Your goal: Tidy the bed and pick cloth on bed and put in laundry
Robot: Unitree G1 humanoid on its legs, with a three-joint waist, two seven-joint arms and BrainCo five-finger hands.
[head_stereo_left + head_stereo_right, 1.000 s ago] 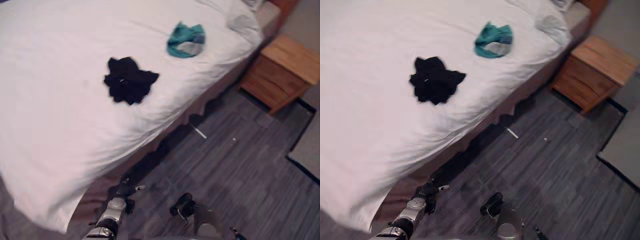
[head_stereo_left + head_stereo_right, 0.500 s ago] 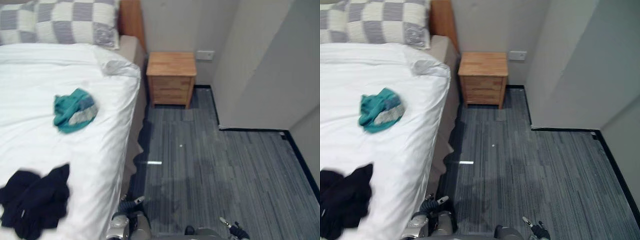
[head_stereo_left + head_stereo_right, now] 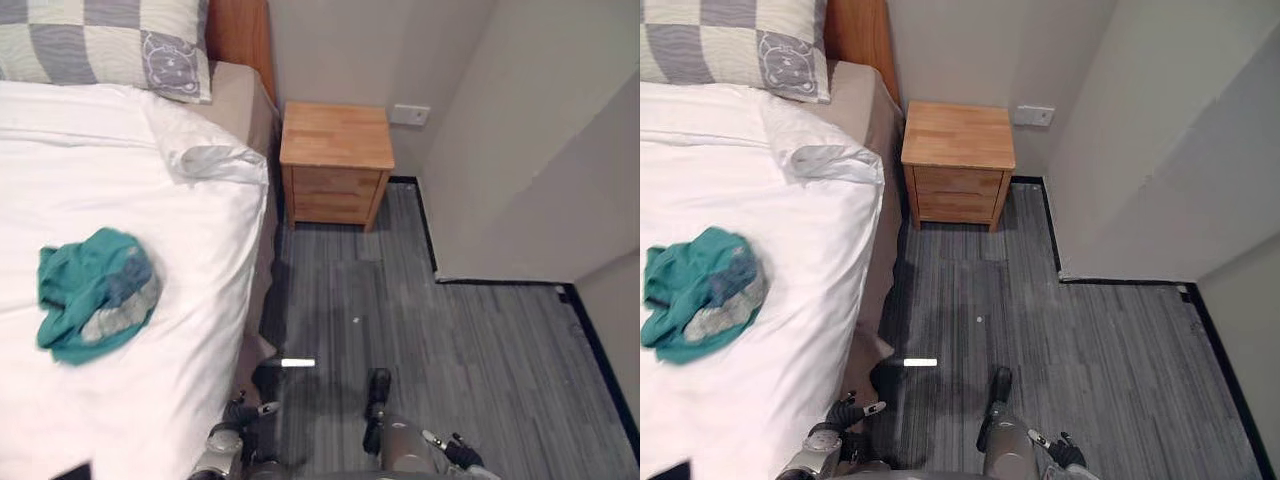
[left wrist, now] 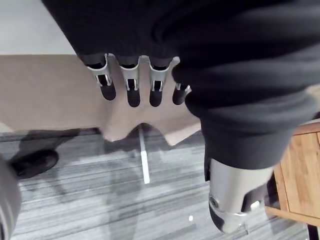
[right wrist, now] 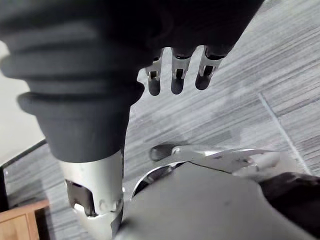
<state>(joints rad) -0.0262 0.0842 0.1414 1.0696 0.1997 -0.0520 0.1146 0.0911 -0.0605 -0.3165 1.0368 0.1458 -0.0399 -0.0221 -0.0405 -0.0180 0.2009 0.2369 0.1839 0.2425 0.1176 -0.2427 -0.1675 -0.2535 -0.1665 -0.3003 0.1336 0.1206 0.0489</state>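
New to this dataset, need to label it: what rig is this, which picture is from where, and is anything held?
A two-legged humanoid robot with two arms ending in fingered hands. The two wide pictures come from a stereo camera on its head, looking down: a bed with a white sheet, a crumpled teal cloth lying on it, a checked pillow at its head, a wooden nightstand beside it, grey floor. The two close pictures come from wrist cameras looking along each hand. The left hand hangs by the bed's side, the right hand over the floor; both have straight fingers and hold nothing.
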